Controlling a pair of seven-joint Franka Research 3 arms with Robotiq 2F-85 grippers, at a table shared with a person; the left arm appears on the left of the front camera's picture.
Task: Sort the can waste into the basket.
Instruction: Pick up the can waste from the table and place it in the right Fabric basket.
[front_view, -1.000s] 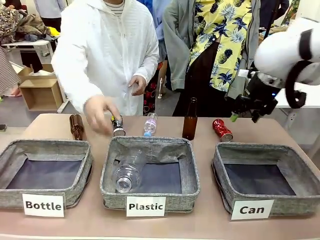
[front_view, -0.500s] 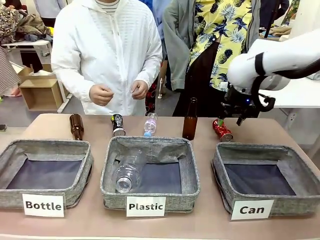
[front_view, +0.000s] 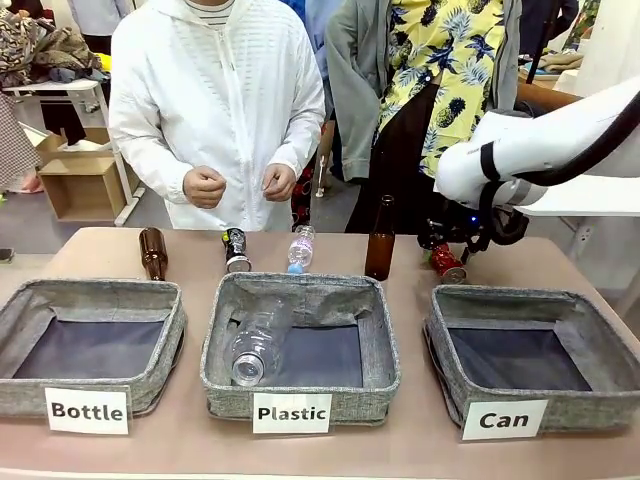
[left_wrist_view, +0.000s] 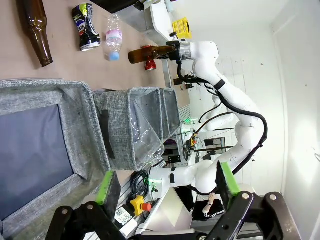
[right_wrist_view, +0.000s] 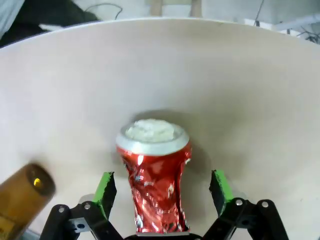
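Red can (right_wrist_view: 156, 180) straddled on tabletop (right_wrist_view: 60, 100), not gripped.
Right jaws spread wide either side of it, pads (right_wrist_view: 106, 186) clear; left jaws likewise wide, holding nothing.

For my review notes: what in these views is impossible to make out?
- Front view: the right arm hides part of the red can.
- Right wrist view: the red can's lower end is cut off by the bottom edge; the brown bottle is blurred and cropped at the corner.
- Front view: print on the black can is too small to read.
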